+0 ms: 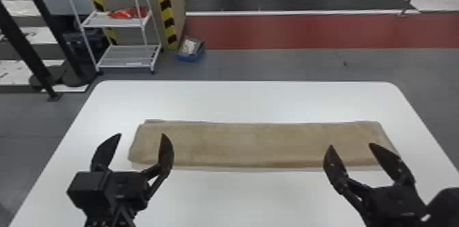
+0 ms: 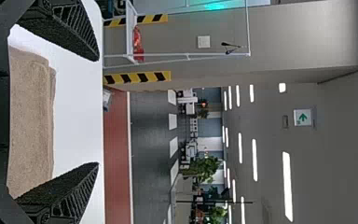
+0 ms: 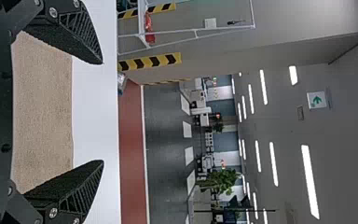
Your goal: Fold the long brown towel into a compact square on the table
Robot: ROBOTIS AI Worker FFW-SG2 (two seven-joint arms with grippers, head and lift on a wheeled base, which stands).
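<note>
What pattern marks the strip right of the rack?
Yellow and black bands; the strip shows best in the head view.

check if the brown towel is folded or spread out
Partly folded: the towel lies as a long strip on the table, layered edges at its left end, not yet a square.

The towel lies lengthwise from left to right across the table in front of me, with my left tool by its left end and my right tool by its right. Beyond the table's far edge, toward the left, a cart stands on the floor with what is probably a bundle on its upper shelf, and a small box sits to the cart's right.
</note>
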